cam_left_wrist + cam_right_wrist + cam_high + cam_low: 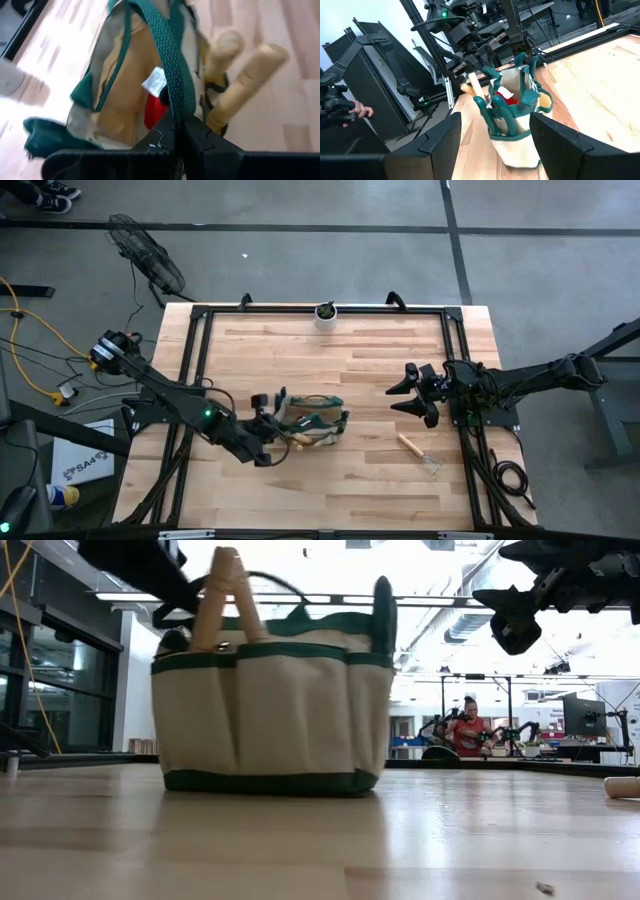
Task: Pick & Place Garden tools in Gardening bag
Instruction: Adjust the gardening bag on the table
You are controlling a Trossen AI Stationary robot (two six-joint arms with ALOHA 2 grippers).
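Observation:
The tan gardening bag (312, 420) with green trim stands on its base on the table left of centre, also shown in the low view (270, 710). Two wooden tool handles (240, 65) stick up from its side pockets, and a red item (156, 112) lies inside. My left gripper (268, 406) is at the bag's left side, shut on its green strap. A wooden-handled hand rake (417, 452) lies flat on the table at the right. My right gripper (403, 394) is open and empty, up in the air right of centre, facing the bag (517, 125). My left gripper pinches one green webbing handle strap (176, 107) of the bag between its two shut fingers (200, 145). The fingers come from the table's left side, slanting down. The strap runs straight from the bag's rim into the fingers. The bag's base rests on the table.
A small white pot with a green plant (326, 311) stands at the far edge. The black frame rails (455, 360) run along the table's sides. A person in red (467, 725) sits far behind the table. Bare wood lies between the bag and the hand rake.

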